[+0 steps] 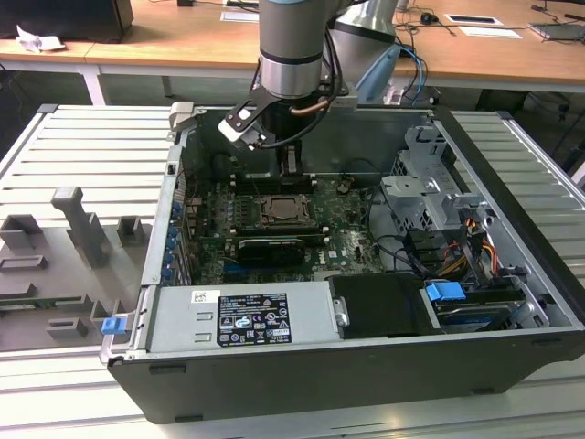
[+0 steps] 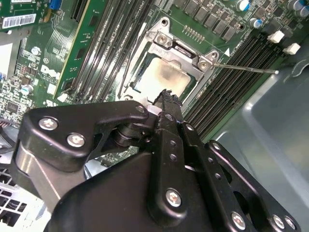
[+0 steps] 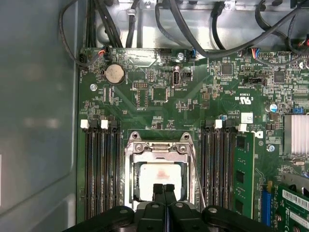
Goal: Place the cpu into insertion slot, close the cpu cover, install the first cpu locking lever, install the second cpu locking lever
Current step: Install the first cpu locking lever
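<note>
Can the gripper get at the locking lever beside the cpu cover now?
Probably yes: the gripper hovers over the cpu cover, and the locking lever juts out beside it with nothing covering it.

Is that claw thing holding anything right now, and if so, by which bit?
Nothing, as far as shows: the gripper is shut with nothing between its fingers, its tips over the cpu, which sits under the cpu cover.

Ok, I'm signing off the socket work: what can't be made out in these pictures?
Near edge of the cpu cover: hidden by the gripper in both wrist views.
One end of the lever rod: behind the gripper, first wrist view.
The cpu in the exterior view: too small to tell from its cover.
</note>
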